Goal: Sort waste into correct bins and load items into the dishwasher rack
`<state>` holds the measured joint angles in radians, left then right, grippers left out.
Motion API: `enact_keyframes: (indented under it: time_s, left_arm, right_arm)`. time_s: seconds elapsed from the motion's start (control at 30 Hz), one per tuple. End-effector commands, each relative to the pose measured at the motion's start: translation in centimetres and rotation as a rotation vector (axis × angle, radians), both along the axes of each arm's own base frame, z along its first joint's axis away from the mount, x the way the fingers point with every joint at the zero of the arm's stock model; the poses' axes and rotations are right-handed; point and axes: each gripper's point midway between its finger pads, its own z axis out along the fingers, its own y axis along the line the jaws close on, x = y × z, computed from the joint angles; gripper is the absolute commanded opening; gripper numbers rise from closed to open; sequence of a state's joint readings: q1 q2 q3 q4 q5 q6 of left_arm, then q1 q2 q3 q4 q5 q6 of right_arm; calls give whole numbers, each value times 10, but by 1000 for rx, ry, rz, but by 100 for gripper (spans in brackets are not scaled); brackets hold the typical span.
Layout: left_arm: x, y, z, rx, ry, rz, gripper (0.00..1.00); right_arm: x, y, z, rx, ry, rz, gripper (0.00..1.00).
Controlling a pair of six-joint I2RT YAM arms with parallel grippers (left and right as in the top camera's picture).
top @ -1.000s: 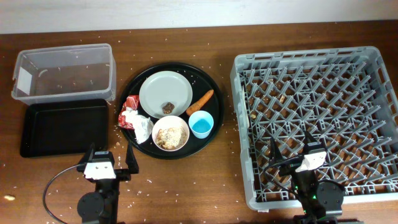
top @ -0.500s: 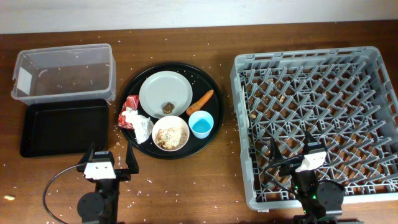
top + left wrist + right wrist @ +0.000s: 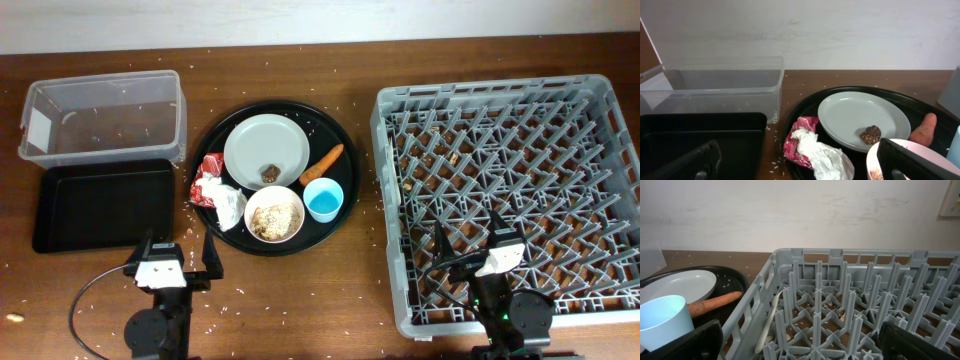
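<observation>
On the round black tray lie a pale grey plate with a small brown lump, an orange carrot piece, a light-blue cup, a white bowl holding pale scraps, a red wrapper and a crumpled white napkin. The clear tub and the black rectangular tray are at the left. The grey dishwasher rack is at the right. My left gripper is open and empty, short of the round tray. My right gripper is open and empty over the rack's grid.
Rice-like scraps are scattered over the brown table and inside the rack. In the left wrist view the wrapper and the napkin lie just ahead, with the plate behind them. In the right wrist view the cup and the carrot lie left of the rack wall.
</observation>
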<state>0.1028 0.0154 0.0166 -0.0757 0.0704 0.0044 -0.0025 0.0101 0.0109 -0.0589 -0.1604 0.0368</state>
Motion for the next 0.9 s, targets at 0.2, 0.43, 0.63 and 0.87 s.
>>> enact_keyframes:
  time_s: [0.2, 0.43, 0.63, 0.87]
  left_arm:
    - [0, 0, -2, 16, 0, 2, 99]
    - [-1, 14, 4, 28, -22, 82, 99]
    - [-6, 24, 64, 105, -228, 149, 99]
    - [60, 6, 156, 167, -238, 8, 99]
  right_arm:
    - [0, 1, 14, -3, -63, 8, 98]
    - [0, 1, 1, 55, 1, 4, 98]
    - [-5, 0, 50, 69, -119, 4, 99]
    - [16, 2, 142, 21, 37, 13, 98]
